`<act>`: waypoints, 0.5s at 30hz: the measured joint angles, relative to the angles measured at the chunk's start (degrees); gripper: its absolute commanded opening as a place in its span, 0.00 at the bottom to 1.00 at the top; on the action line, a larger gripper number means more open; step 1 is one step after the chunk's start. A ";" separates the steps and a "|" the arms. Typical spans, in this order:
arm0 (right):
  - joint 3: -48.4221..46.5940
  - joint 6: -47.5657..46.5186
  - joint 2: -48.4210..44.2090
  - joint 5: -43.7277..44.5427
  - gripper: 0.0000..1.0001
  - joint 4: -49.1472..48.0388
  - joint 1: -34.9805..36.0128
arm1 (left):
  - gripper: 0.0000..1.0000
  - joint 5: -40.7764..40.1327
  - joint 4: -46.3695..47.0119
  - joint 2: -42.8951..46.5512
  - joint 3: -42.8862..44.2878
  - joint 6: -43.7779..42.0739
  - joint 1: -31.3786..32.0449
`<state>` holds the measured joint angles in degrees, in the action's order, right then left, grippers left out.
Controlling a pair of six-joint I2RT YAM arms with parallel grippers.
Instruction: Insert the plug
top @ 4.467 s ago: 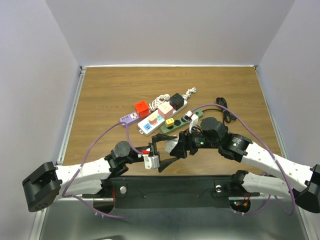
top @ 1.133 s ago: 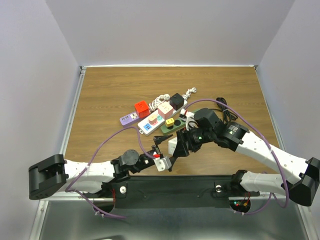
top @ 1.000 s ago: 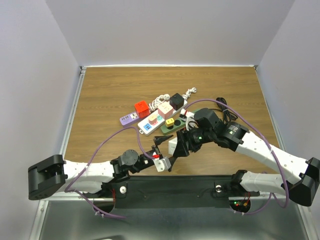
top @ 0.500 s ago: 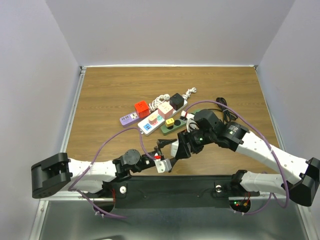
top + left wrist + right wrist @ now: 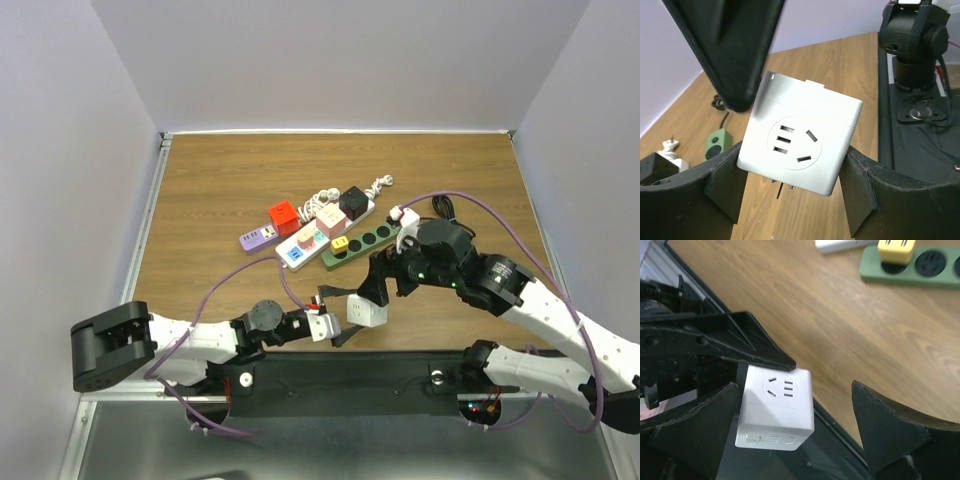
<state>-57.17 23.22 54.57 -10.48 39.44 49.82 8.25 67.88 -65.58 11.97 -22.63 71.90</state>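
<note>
- white cube [image 5: 800, 150] — is sitting between the two fingers of the left gripper [image 5: 792, 167], over the near edge of the table [image 5: 220, 180], just ahead of the arm bases
- cube is tilting a little, and its socket face with the slot holes is facing the left wrist camera
- left gripper is clamping the cube: its fingers [image 5: 725, 185] are pressing on opposite sides, and the jaws are standing fairly wide because the cube fills the gap
- right gripper [image 5: 796, 390] is standing wide open and holding nothing
- in the right wrist view the cube is sitting just beside one of the right fingers [image 5: 690, 435] and well apart from the other — cannot tell if it is touching the near one
- in the top view the right gripper is hovering just behind the cube, between it and the power strips
- green power strip [image 5: 362, 243] is lying on the table behind the cube, with a yellow plug [image 5: 340, 242] sitting in its left end
- white power strip [image 5: 322, 226] is lying just beside the green one, carrying pink and black blocks
- red block [image 5: 284, 216] and purple strip [image 5: 257, 237] are sitting at the left of that cluster
- black cable [image 5: 447, 210] is lying bunched on the table to the right of the strips
</note>
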 measured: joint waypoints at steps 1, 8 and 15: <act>0.00 -0.66 -0.76 1.11 1.00 -0.48 0.00 | 0.00 0.28 -0.02 -0.31 0.00 1.14 -0.24; 2.89 -8.85 -9.68 2.08 1.00 -5.11 0.00 | 0.00 9.64 0.04 -3.45 0.07 11.82 -10.03; 6.67 -13.79 -12.72 -2.89 1.00 -8.22 0.00 | 0.00 24.44 3.02 -5.27 0.70 26.25 -17.14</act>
<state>-50.50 9.43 41.85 -13.37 31.22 49.82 32.69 70.89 -70.85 12.67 3.62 54.76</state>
